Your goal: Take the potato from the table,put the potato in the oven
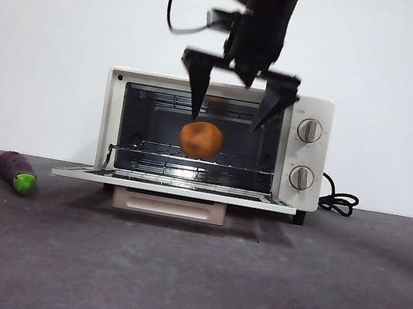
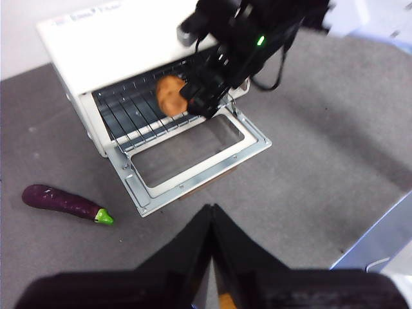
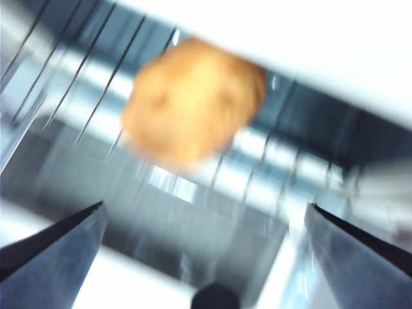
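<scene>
Inside: lumpy potato (image 1: pixel 201 139), wire rack (image 1: pixel 190 160)

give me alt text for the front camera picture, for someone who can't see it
An orange-brown potato sits on the wire rack inside an open cream-white toaster oven, its door folded down flat. The right gripper hangs just above the potato at the oven mouth, jaws spread wide and holding nothing. A small purple eggplant lies on the dark grey table, apart from the oven.
</scene>
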Action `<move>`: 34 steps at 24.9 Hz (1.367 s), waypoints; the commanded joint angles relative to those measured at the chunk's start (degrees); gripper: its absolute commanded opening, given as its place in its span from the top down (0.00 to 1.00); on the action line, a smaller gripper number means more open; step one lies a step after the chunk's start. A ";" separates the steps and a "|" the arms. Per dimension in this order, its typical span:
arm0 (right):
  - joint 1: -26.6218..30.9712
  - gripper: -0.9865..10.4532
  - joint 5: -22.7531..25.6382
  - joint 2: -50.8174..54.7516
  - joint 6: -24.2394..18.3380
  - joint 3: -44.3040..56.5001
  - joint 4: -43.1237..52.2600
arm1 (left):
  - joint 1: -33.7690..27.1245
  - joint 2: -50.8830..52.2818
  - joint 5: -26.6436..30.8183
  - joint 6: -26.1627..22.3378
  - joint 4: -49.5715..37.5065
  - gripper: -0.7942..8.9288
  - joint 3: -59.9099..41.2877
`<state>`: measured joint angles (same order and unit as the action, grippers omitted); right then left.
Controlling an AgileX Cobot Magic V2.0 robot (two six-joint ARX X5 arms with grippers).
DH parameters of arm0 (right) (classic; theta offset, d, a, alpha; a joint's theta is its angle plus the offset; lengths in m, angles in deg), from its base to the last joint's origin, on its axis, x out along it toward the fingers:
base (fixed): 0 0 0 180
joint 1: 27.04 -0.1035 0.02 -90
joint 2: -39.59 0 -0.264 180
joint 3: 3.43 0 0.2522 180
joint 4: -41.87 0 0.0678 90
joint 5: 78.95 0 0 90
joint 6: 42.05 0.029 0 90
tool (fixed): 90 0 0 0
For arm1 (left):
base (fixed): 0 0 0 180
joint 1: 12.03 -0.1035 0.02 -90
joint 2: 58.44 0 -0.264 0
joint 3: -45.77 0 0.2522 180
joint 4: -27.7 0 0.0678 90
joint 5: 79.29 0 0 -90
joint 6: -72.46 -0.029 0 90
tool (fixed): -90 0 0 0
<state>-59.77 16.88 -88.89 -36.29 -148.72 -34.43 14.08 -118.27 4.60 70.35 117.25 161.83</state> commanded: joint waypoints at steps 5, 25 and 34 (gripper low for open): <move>-3.72 0.30 3.76 -0.04 -1.31 -12.09 -16.41 | 0.17 -5.75 0.15 -1.38 -0.28 0.92 -0.26; -19.10 0.92 4.20 50.75 3.72 12.94 -16.50 | -12.52 -28.39 -16.79 -2.14 -2.91 0.92 -2.23; -19.10 0.92 3.37 66.84 8.50 21.46 -16.48 | -14.12 -33.20 -24.52 -2.16 -13.38 0.92 -15.52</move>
<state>-78.79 20.22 -22.71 -29.69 -128.06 -49.56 0.38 -150.95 -19.77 68.53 104.46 148.35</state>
